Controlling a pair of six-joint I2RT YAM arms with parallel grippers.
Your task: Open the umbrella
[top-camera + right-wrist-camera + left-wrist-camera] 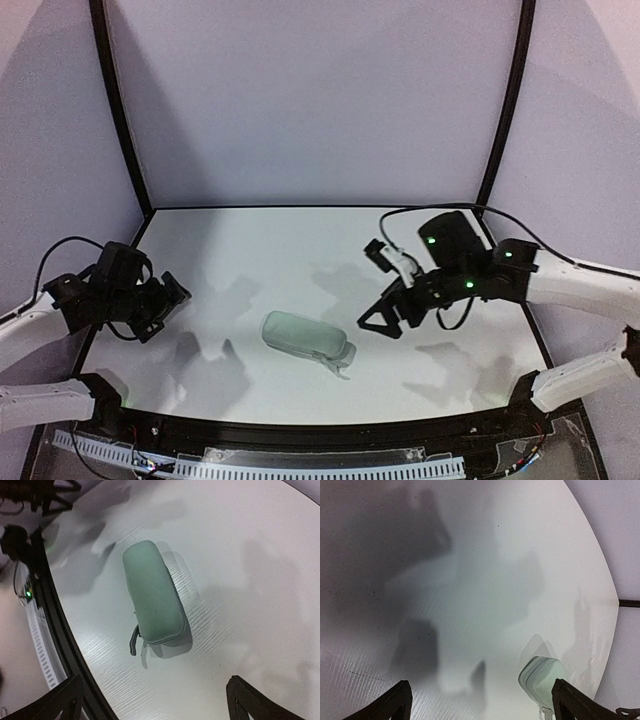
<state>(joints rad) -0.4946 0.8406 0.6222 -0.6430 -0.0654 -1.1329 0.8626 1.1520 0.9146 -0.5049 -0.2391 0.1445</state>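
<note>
A pale mint-green rounded-oblong storage case (303, 337) lies shut on the white table, near its front middle. A short strap (134, 640) hangs from its near end. The umbrella itself is hidden; no fabric, shaft or handle shows. My left gripper (168, 308) is open and empty, hovering left of the case. In the left wrist view the case (540, 677) sits by the right fingertip, with the gripper (481, 684) over bare table. My right gripper (385, 318) is open and empty, above and right of the case. In the right wrist view the case (152, 595) lies ahead of the gripper (154, 680).
The white table (300, 250) has a black rim and black corner posts (120, 110). Pale walls stand on three sides. A cable strip (300, 468) runs along the near edge.
</note>
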